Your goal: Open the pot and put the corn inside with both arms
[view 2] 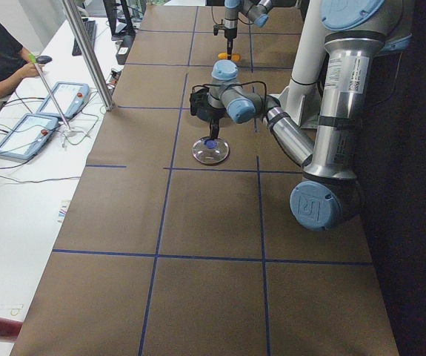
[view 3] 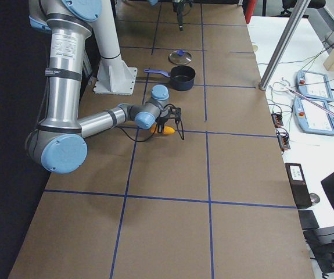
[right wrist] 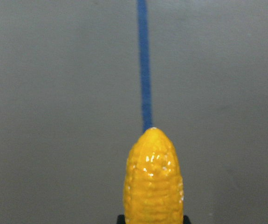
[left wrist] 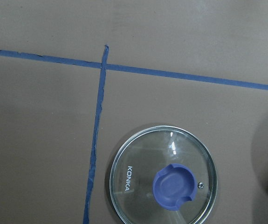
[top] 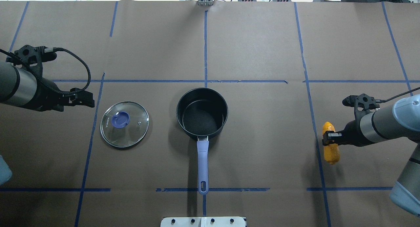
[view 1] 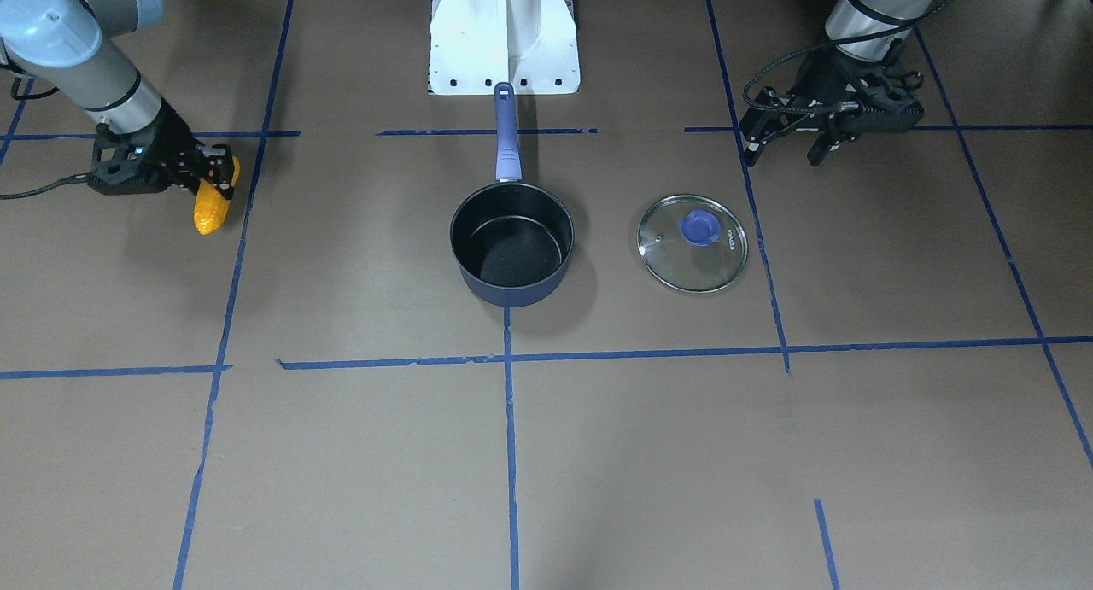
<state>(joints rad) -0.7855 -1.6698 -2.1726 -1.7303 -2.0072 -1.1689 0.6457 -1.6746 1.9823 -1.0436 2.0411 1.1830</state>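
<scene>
The dark navy pot (view 1: pixel 512 244) stands open at the table's middle, its long purple-blue handle (top: pixel 202 164) pointing toward the robot's base. Its inside is black and empty. The glass lid (top: pixel 124 124) with a blue knob lies flat on the table beside the pot, and it also shows in the left wrist view (left wrist: pixel 164 176). My left gripper (view 1: pixel 783 153) hangs open and empty, just past the lid on the side away from the pot. My right gripper (top: pixel 329 138) is shut on the orange-yellow corn (top: pixel 330 145), far to the pot's right and low over the table. The corn's tip shows low in the right wrist view (right wrist: pixel 153 179).
The white base mount (view 1: pixel 504 52) stands behind the pot's handle. Blue tape lines (top: pixel 205 49) cross the brown table. Operators' pendants (view 3: pixel 315 96) and a metal pole (view 2: pixel 87 52) stand along the far edge.
</scene>
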